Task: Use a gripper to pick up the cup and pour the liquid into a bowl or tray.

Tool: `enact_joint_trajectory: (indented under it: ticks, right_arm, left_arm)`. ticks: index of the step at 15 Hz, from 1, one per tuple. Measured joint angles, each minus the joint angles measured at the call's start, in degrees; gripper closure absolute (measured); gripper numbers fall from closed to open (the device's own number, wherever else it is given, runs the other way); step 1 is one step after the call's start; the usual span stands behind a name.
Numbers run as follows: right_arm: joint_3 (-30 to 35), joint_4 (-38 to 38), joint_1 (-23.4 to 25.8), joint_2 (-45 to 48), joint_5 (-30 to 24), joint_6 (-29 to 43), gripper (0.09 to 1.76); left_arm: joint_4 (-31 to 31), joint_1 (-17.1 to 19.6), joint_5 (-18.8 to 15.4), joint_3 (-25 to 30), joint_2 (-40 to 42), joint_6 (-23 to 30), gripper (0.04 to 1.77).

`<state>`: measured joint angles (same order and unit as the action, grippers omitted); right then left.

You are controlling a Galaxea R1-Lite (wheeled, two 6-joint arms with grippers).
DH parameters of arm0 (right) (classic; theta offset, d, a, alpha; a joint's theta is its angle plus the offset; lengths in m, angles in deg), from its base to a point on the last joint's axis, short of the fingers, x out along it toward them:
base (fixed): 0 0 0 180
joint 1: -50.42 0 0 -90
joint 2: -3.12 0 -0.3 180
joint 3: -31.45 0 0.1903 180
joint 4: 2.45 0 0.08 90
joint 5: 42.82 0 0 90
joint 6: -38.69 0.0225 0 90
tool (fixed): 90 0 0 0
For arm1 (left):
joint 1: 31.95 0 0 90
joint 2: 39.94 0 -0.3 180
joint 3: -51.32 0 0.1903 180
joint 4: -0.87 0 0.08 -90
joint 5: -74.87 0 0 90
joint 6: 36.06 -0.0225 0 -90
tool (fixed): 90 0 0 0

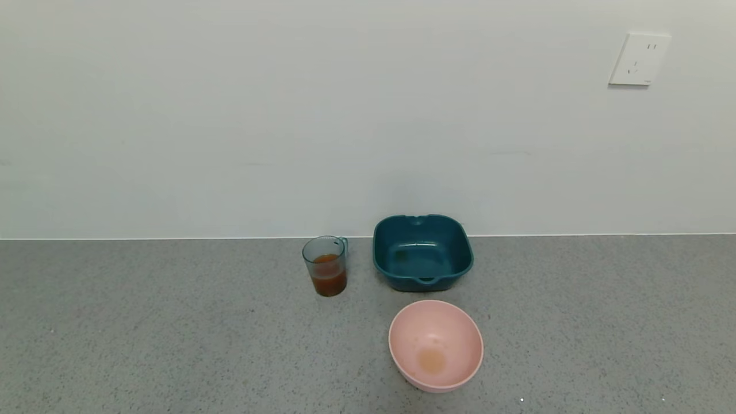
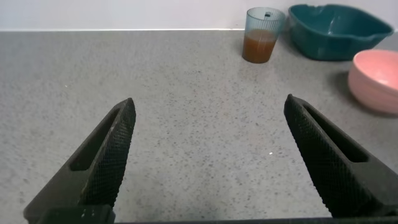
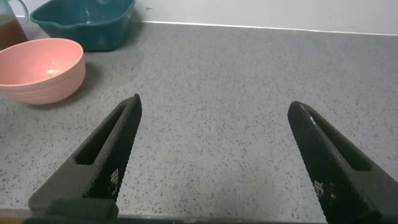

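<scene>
The blue-grey ribbed cup [image 1: 326,265] stands upright on the grey counter, about half full of orange-red liquid [image 1: 328,276]; it also shows in the left wrist view [image 2: 262,34]. The pale pink bowl [image 1: 435,345] sits in front and to the right of it, with a faint orange stain at its bottom; it also shows in the right wrist view [image 3: 41,68]. My left gripper [image 2: 208,106] is open and empty, well above bare counter, far short of the cup. My right gripper [image 3: 214,106] is open and empty, to the right of the bowl. Neither arm shows in the head view.
A dark teal square basin [image 1: 422,251] stands by the wall, right of the cup and behind the bowl. A white wall runs along the counter's back edge, with a socket [image 1: 638,59] at upper right.
</scene>
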<state>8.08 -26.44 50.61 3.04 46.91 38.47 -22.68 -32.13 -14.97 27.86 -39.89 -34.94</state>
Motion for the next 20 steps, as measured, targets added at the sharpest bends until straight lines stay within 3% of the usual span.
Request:
enact_joint_trajectory:
  ticks: [15,20]
  right_arm:
    - [0.00,0.00,0.00,0.00,0.02,0.00,0.14]
    - [0.00,0.00,0.00,0.00,0.02,0.00,0.14]
  left_arm:
    - [-0.11,0.00,0.02,-0.11,0.00,0.00,0.09]
    - [-1.44,0.00,-0.73,-3.91,-1.43,-0.13,0.09]
